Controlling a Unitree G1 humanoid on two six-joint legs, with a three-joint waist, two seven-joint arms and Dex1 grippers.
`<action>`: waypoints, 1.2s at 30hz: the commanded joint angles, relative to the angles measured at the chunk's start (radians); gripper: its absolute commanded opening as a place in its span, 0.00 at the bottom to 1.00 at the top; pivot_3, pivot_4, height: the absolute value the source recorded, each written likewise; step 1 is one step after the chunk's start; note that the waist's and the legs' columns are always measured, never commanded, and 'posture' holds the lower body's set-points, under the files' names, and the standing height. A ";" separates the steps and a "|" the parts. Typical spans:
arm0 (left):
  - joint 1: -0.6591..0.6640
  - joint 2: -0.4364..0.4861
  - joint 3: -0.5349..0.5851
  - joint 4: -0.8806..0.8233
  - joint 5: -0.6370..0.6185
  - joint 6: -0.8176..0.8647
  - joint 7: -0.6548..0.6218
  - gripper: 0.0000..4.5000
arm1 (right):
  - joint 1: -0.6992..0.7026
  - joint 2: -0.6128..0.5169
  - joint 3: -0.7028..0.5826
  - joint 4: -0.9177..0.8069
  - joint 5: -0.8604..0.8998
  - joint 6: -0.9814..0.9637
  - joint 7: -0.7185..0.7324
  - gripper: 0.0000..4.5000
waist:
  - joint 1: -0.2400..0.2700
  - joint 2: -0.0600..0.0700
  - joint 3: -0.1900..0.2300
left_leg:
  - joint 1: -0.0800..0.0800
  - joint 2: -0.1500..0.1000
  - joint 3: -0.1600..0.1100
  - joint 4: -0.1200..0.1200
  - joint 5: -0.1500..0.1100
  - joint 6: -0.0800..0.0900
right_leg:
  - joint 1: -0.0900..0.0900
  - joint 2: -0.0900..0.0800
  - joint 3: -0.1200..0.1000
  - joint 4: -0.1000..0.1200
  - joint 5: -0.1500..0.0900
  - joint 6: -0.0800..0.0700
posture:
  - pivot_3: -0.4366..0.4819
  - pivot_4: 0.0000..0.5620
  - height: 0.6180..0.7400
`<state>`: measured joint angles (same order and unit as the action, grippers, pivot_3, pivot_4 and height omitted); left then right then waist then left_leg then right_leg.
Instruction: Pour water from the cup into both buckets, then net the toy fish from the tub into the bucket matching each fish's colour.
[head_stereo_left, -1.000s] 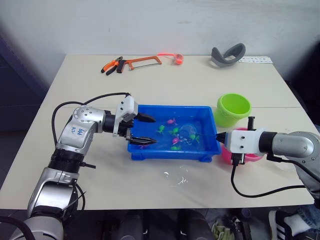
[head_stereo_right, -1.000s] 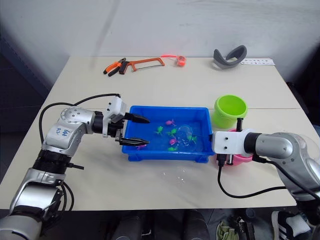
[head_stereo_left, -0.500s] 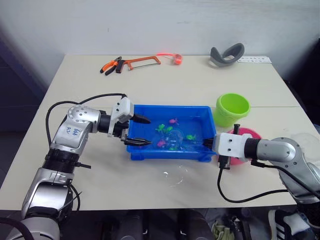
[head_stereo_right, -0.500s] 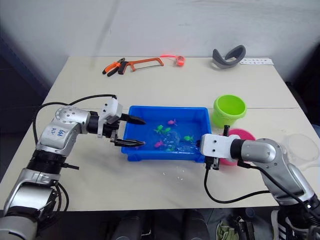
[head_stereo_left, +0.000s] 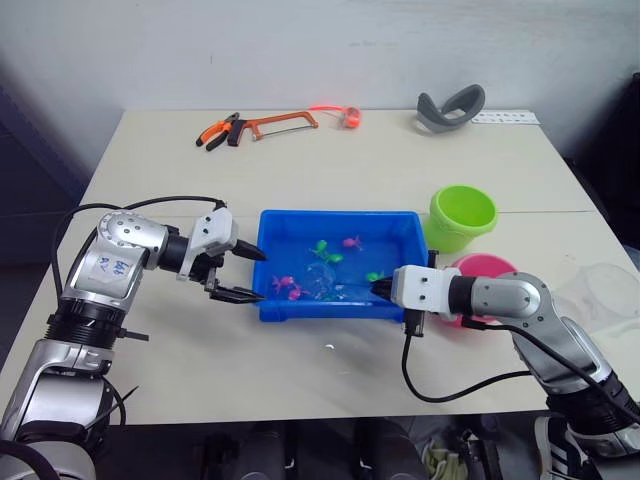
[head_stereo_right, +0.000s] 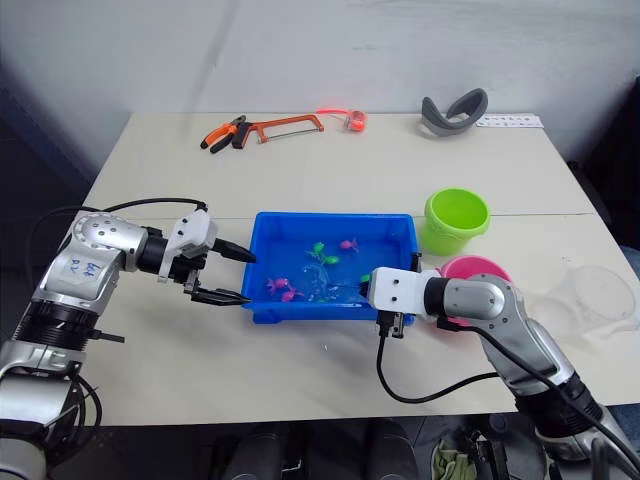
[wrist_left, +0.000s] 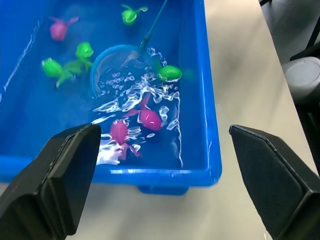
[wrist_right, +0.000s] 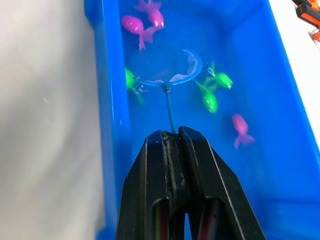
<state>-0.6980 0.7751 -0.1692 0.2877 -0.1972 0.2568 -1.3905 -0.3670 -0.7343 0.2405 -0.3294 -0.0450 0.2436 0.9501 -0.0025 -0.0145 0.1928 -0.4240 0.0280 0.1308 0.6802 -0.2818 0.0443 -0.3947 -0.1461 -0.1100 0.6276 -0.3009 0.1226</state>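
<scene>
A blue tub (head_stereo_left: 285, 305) of water sits mid-table, with green and pink toy fish (wrist_left: 149, 118) scattered in it. The right gripper (wrist_right: 172, 136), reaching over the tub's right end, has its fingers pressed together on the thin handle of the net (wrist_right: 169, 68), whose blue hoop lies in the water among the fish, near the tub's front wall. The left gripper (head_stereo_left: 245, 275) hovers just off the tub's left end, fingers wide apart and holding nothing. Blue handwriting on the left arm's silver casing is too small to read. A green bucket (head_stereo_left: 462, 218) stands beside the tub's far right corner; a pink bucket (head_stereo_left: 484, 267), half hidden behind the right arm, stands just in front of the green one. The clear cup (head_stereo_left: 605, 290), faint against the tabletop, lies right of the pink bucket. Beyond the tub lie pliers (head_stereo_left: 221, 130) and a hacksaw (head_stereo_left: 282, 122).
</scene>
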 joint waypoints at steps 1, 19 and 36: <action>-0.001 0.033 0.008 0.005 0.022 -0.036 -0.012 0.99 | -0.014 0.007 0.004 -0.003 0.010 -0.021 0.010 0.00 | -0.001 0.000 0.000 | 0.000 0.000 0.000 0.000 0.000 0.000 | 0.000 0.000 0.000 0.000 0.000 0.000 | 0.48 0.27 1.00; -0.027 0.061 0.021 0.092 0.050 -0.077 -0.029 0.99 | -0.092 0.081 0.081 0.098 -0.005 -0.147 0.039 0.00 | -0.003 0.000 0.000 | 0.000 0.001 0.001 0.000 0.000 0.000 | -0.001 0.001 0.001 0.000 0.000 0.000 | 0.48 0.27 1.00; -0.017 0.066 0.027 0.064 0.035 -0.059 -0.032 0.99 | -0.099 -0.028 -0.042 0.104 -0.032 -0.141 0.004 0.00 | -0.003 0.000 0.000 | 0.000 0.001 0.002 0.000 0.000 0.000 | -0.001 0.001 0.001 0.001 0.000 0.000 | 0.48 0.27 1.00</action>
<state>-0.7007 0.8275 -0.1699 0.3701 -0.1498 0.1972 -1.4125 -0.4512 -0.7486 0.2356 -0.1919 -0.0823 0.1096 0.9663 -0.0054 -0.0144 0.1929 -0.4240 0.0289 0.1324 0.6798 -0.2821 0.0438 -0.3961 -0.1452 -0.1088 0.6282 -0.3009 0.1226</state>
